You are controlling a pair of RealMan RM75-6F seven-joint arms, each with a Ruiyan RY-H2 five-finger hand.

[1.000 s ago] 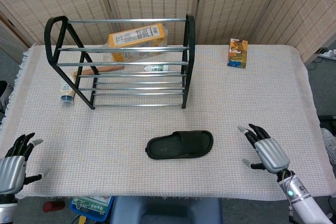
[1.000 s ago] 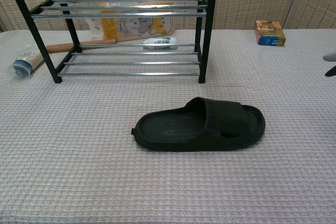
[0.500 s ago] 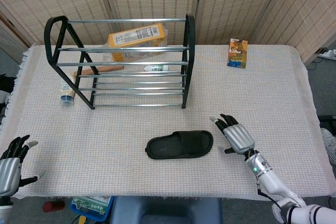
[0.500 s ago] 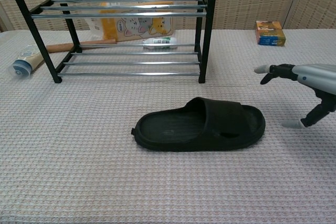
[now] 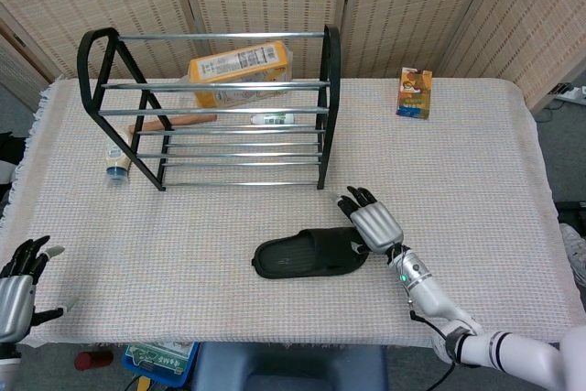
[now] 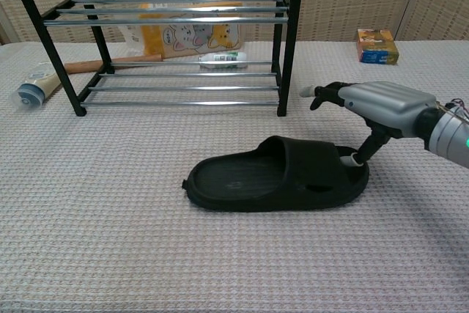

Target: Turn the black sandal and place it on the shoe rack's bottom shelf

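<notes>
The black sandal [image 5: 311, 253] [image 6: 278, 175] lies flat on the table in front of the shoe rack [image 5: 220, 107] [image 6: 176, 42], toe end to the right. My right hand [image 5: 371, 223] [image 6: 370, 104] hovers over the toe end with fingers spread, and its thumb tip touches the sandal's right edge. It grips nothing. My left hand [image 5: 20, 283] is open near the table's front left corner, far from the sandal. The rack's bottom shelf [image 6: 187, 97] has bare bars.
Behind the rack lie a yellow packet [image 5: 240, 69], a wooden stick [image 5: 179, 121] and a small tube [image 5: 273, 119]. A blue-capped tube [image 5: 116, 164] rests by the rack's left leg. A small box [image 5: 415, 92] stands at the back right.
My right hand has moved left from the table's right side to over the sandal's toe end. My left hand has moved slightly to the left. The sandal has not moved.
</notes>
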